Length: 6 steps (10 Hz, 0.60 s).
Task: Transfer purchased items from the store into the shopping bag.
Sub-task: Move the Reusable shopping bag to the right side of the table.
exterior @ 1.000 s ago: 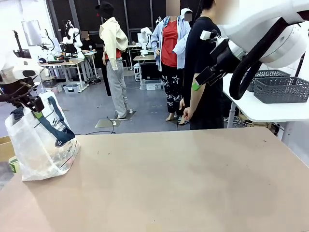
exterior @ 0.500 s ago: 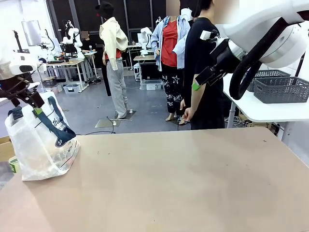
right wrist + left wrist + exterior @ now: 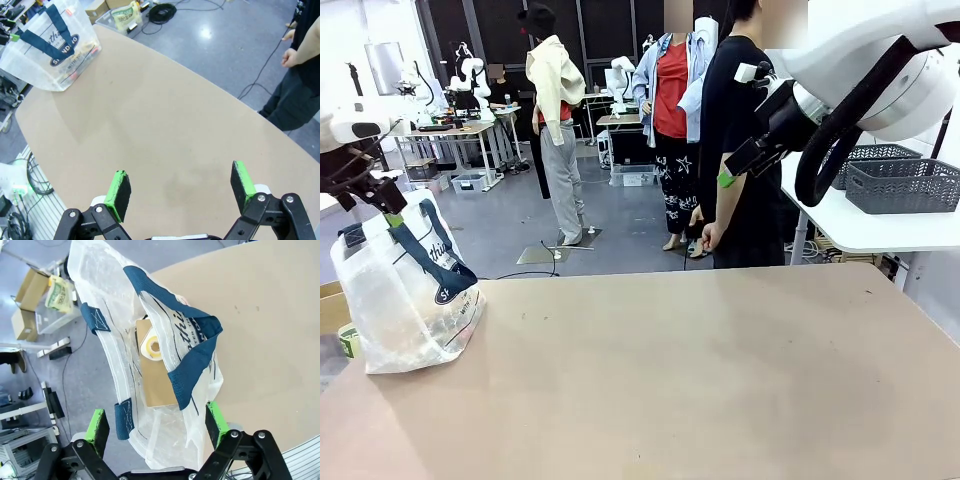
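The shopping bag (image 3: 408, 300) stood at the table's (image 3: 700, 370) left edge with a tan box (image 3: 154, 371) inside, seemingly packed, so the left gripper (image 3: 157, 421) hovered spread and empty above it while the right gripper (image 3: 182, 192) hung open, well apart.

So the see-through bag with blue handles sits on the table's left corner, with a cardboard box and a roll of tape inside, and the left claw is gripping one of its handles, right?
Not quite. The left gripper is open above the shopping bag, gripping nothing; the left wrist view shows both green pads clear of the handles. The rest holds: the flat tan cardboard box and pale tape roll lie inside, at the table's left corner.
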Available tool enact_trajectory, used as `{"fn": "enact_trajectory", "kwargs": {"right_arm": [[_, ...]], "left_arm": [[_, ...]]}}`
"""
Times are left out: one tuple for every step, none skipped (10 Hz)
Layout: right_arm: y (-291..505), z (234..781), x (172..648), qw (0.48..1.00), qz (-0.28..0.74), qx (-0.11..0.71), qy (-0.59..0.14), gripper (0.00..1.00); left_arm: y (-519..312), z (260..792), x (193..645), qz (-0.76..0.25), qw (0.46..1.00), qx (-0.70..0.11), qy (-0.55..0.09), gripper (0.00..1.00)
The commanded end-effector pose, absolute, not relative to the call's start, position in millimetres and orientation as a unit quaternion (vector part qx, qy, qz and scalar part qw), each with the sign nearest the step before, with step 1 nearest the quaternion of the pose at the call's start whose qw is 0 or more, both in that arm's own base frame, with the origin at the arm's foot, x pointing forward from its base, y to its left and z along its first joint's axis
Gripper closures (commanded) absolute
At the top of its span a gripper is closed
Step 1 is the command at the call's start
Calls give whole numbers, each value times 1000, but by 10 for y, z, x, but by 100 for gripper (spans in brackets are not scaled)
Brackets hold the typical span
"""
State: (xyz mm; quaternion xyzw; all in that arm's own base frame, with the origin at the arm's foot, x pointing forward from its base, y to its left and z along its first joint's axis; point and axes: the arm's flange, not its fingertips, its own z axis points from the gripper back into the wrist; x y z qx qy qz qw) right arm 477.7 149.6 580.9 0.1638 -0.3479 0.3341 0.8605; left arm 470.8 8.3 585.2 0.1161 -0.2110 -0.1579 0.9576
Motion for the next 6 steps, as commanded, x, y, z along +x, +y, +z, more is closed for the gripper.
{"fn": "enact_trajectory", "kwargs": {"right_arm": [[1480,5778,4741,862,336,157,-345,0],[1480,5778,4741,862,336,157,-345,0],[1480,5778,4741,862,336,157,-345,0],[1480,5778,4741,862,336,157,-345,0],[1480,5778,4741,862,336,157,-345,0],[1480,5778,4741,862,336,157,-345,0]], "left_arm": [[93,5821,4736,-156,958,113,-212,0],[93,5821,4736,-156,958,113,-212,0],[82,5833,4718,-158,958,116,-209,0],[79,5887,4689,-210,944,100,-234,0],[43,5967,4672,-253,929,87,-257,0],[3,6055,4654,-299,910,83,-274,0]]}}
